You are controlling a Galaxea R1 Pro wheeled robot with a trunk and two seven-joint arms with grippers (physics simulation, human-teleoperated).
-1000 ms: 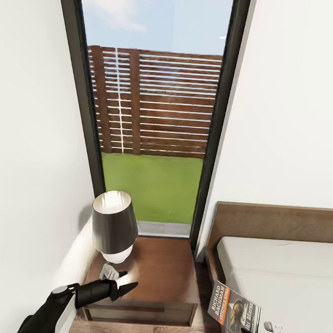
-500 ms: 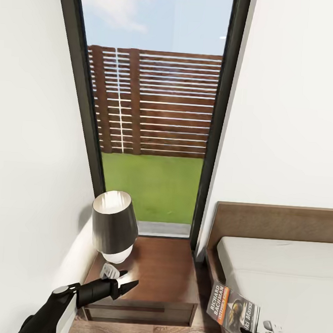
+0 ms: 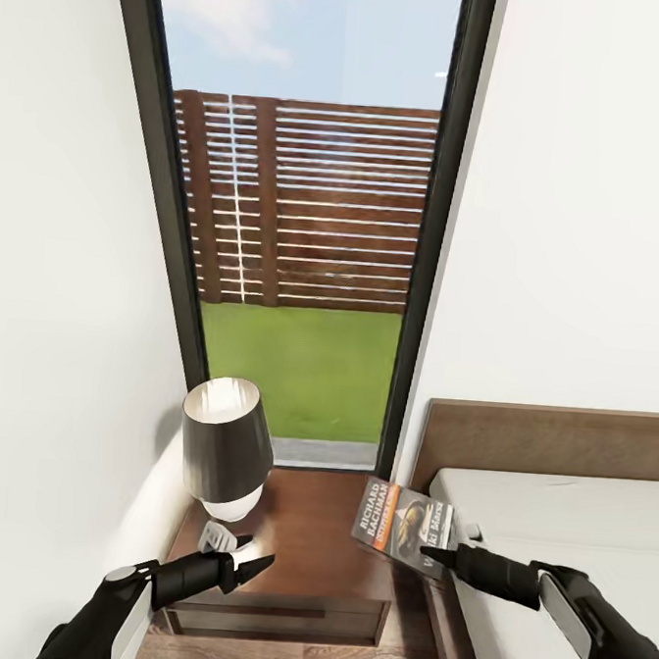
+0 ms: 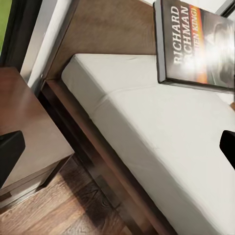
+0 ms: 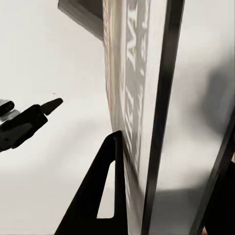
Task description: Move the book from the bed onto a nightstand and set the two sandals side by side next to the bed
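Head view has the right gripper (image 3: pixel 438 556) swinging up and leftward from low beside the bed (image 3: pixel 552 522), clamped on the book (image 3: pixel 402 526), which now hangs over the gap between mattress and nightstand (image 3: pixel 304 554) — nearly at the drop spot, I'd say. Left gripper (image 3: pixel 245 555) hovers by the lamp (image 3: pixel 225 445), fingers parted, empty. Nightstand drawer (shut, contents unseen) stays closed; sandals not yet dealt with.

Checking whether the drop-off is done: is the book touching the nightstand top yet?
Apart. In the head view the book, pinched by the right tool, hangs tilted over the nightstand edge, not resting on it.
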